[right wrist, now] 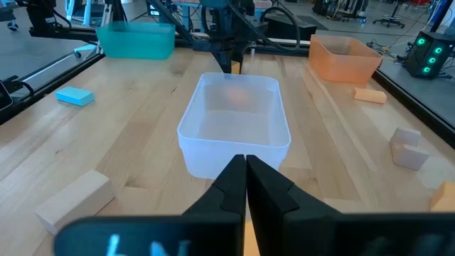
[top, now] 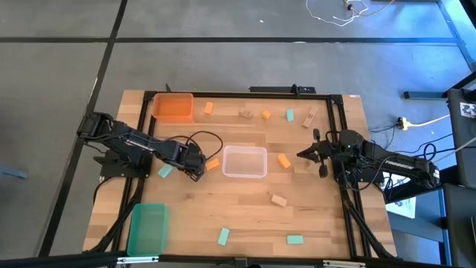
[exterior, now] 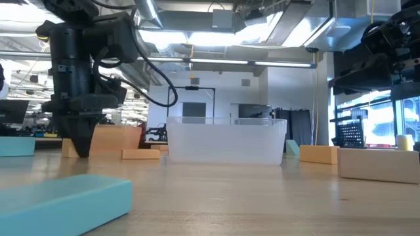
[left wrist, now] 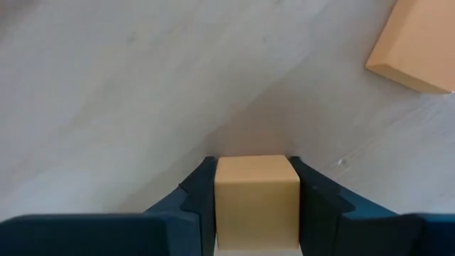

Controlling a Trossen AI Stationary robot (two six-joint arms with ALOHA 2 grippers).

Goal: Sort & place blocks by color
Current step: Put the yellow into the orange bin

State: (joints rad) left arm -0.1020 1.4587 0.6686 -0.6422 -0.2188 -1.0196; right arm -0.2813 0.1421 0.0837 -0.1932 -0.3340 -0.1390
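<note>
Small orange, mint green and tan blocks lie scattered flat on the wooden table (top: 245, 216). My left gripper (top: 198, 173) stands left of the clear bin (top: 245, 161), pointing down and shut on a yellowish-tan block (left wrist: 256, 203). Another orange block (left wrist: 416, 46) lies flat just beside it (top: 213, 164). A mint block (top: 165, 171) lies on its other side. My right gripper (top: 301, 155) hovers shut at the table's right side, facing the clear bin (right wrist: 234, 124), with nothing in it. My left gripper pinches the block between its two fingers, one on each of two opposite sides (left wrist: 222, 192). The fingers come from above, pointing steeply down. In the low view the fingertips (exterior: 82, 152) reach the tabletop, and the gripper hides part of the block there.
An orange bin (top: 173, 107) stands at the far left and a green bin (top: 147, 228) at the near left. More blocks lie along the far edge (top: 265, 115), right of the clear bin (top: 284, 161) and near the front (top: 295, 240). A black frame (top: 336, 134) borders the table.
</note>
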